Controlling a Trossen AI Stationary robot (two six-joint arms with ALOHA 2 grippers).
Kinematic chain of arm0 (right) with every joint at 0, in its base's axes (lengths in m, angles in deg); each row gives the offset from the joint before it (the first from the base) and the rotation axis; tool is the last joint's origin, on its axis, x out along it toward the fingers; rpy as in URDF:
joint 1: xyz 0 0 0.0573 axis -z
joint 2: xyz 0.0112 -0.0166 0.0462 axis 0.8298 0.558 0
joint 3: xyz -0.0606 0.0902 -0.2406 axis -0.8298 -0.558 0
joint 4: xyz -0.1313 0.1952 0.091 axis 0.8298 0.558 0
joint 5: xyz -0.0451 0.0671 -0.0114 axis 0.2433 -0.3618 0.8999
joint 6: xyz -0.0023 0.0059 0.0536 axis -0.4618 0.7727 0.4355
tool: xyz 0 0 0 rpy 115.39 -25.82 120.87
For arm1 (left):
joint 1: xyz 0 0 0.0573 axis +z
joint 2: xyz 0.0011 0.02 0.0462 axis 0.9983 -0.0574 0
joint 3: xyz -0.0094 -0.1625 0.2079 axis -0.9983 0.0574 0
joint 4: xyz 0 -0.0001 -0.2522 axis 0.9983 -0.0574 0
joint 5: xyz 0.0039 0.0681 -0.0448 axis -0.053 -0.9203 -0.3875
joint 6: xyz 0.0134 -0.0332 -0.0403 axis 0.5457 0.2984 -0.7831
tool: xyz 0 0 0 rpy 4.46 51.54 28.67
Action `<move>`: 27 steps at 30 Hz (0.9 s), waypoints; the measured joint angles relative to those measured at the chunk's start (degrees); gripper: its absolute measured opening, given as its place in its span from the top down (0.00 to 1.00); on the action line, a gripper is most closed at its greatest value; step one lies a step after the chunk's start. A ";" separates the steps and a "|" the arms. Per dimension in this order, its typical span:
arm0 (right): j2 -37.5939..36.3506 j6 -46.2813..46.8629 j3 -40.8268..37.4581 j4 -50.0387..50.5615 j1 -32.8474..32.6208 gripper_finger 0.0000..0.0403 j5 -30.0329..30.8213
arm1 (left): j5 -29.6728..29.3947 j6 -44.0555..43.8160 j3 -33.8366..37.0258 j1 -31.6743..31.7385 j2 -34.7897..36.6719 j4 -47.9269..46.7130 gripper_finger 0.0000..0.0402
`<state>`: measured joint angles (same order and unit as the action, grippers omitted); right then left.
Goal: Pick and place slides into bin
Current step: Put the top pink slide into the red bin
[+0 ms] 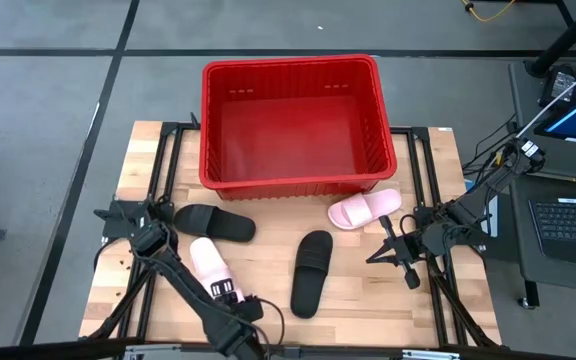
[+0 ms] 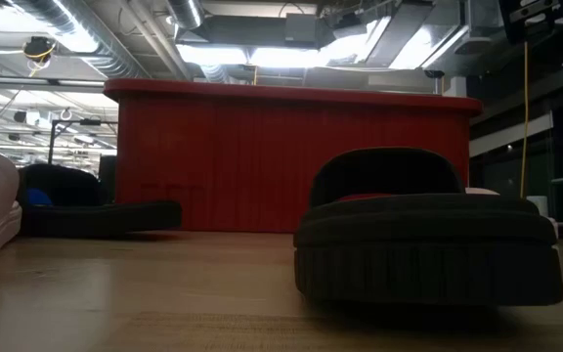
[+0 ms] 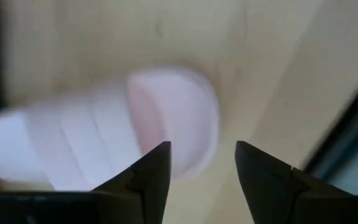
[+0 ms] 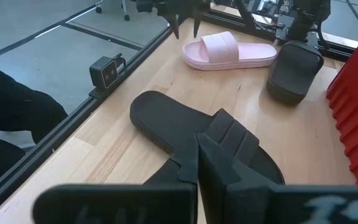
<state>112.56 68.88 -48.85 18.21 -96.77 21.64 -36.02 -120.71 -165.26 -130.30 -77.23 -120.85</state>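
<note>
Four slides lie sole-down on the wooden table in front of the red bin point(image 1: 293, 125). There is a black one point(image 1: 214, 222) at the left and a pale pink one point(image 1: 206, 260) beside it. Another black one point(image 1: 311, 272) lies in the middle, and a pink one point(image 1: 365, 209) sits by the bin's near right corner. My left gripper point(image 1: 226, 293) hangs open, pointing down over the near end of the left pink slide point(image 3: 104, 137), with its fingers point(image 3: 151, 180) above that end and apart from it. My right gripper point(image 1: 400, 258) is shut and waits at the right, above the table.
The bin stands at the table's far middle, and nothing shows inside it. Black frame rails run along the table's left and right sides. A desk with a laptop point(image 1: 568, 215) stands off the table to the right. Bare wood lies between the slides.
</note>
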 joint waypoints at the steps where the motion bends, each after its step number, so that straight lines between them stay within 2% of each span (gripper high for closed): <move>1: 0.00 0.00 0.00 -0.19 0.00 0.99 0.00 | 1.77 -0.02 0.00 0.44 0.00 -0.12 0.57; 3: 0.00 0.02 0.00 -0.48 -0.01 0.99 0.00 | 0.98 -0.47 -0.38 0.98 0.00 -0.54 0.57; 8: 0.00 1.37 0.00 -1.29 -0.02 0.99 -0.01 | -9.03 -1.47 -6.02 0.58 -0.02 -6.34 0.57; 11: 0.00 3.09 0.00 -1.27 -0.02 0.99 -0.02 | -12.37 -0.50 -9.74 0.43 -0.03 -5.51 0.57; 16: 0.00 2.87 0.00 -1.27 -0.02 0.99 -0.02 | -12.26 -1.56 -10.93 0.21 -0.82 -5.74 0.57; 20: 0.00 2.99 0.00 -1.23 -0.02 0.99 -0.02 | -9.61 -2.37 -10.71 -0.20 -1.31 -5.75 0.57; 27: 0.02 2.88 0.00 -1.25 -0.02 0.99 -0.02 | -15.50 0.05 -10.62 -1.03 -3.83 -5.78 0.57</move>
<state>112.59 71.76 -48.85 16.96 -96.79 21.62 -51.51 -120.66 -175.88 -131.33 -81.06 -126.64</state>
